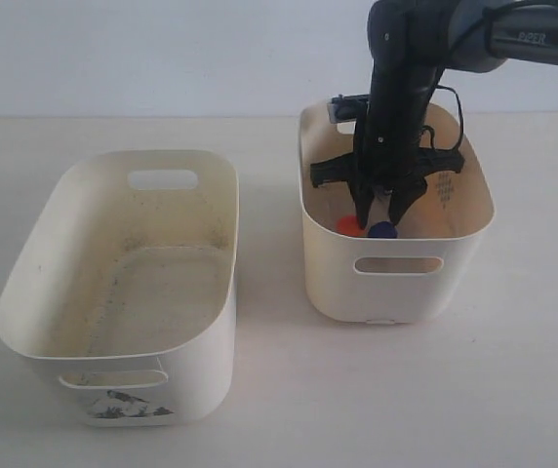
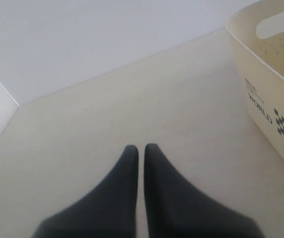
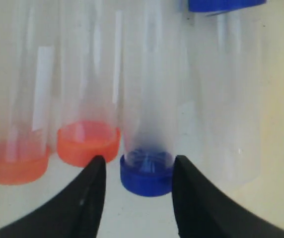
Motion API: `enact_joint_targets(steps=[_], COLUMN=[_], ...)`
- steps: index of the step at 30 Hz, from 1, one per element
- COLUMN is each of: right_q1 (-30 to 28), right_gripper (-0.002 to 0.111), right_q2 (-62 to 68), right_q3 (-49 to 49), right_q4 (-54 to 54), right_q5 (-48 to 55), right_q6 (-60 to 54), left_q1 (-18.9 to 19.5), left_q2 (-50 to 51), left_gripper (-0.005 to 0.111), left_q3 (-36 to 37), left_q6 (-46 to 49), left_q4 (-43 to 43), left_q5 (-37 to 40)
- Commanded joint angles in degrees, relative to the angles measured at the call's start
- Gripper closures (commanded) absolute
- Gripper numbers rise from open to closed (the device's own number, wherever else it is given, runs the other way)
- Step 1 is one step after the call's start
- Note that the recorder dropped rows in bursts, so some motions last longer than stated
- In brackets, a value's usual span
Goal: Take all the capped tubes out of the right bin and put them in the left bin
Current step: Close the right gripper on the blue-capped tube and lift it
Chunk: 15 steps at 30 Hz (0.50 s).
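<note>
- The right bin (image 1: 396, 292), a cream oval tub with a plain front and a slot handle, stands on a pale table (image 1: 279, 419). A faint dotted diamond mark (image 1: 443, 185) shows on its inner wall.
- Inside the right bin lie the capped tubes (image 3: 82, 74), clear and side by side on the floor. The right wrist view shows four: two with orange-red caps (image 3: 88, 144), one with a blue cap (image 3: 147, 176), and another blue cap (image 3: 221, 4) at the frame edge.
- The right claw (image 1: 381, 216) reaches down into the right bin on a dark arm. Its fingers are spread, one on each side of the blue cap, with a small gap showing on one side. It lifts nothing.
- The left bin (image 1: 196, 380), a matching tub with a dark bird-like print (image 1: 128, 408) on its front, stands well apart from the right bin. It holds no tubes, only dark specks on its floor and walls.
- The left claw (image 2: 141, 148) is outside the right bin, over bare table near the left bin's printed wall (image 2: 266, 94). Its fingers are pressed almost together, gripping nothing.
</note>
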Motion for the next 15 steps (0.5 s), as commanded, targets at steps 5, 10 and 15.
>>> enact_joint_targets(steps=[5, 10, 15], right_q1=[-0.6, -0.6, -0.6], right_gripper=[0.066, 0.066, 0.066], right_q2=[0.5, 1.7, 3.0], right_q3=[0.1, 0.1, 0.1], right_q4=[-5.5, -6.3, -6.5], right_q5=[0.3, 0.3, 0.3], right_q6=[-0.4, -0.3, -0.3], left_q1=[-0.3, -0.3, -0.3], left_q2=[0.0, 0.0, 0.0], left_gripper=[0.102, 0.102, 0.102], left_q3=[-0.2, -0.2, -0.2], left_q6=[-0.5, -0.5, -0.5], left_q4=[-0.2, -0.2, -0.2], left_q5=[-0.3, -0.3, -0.3])
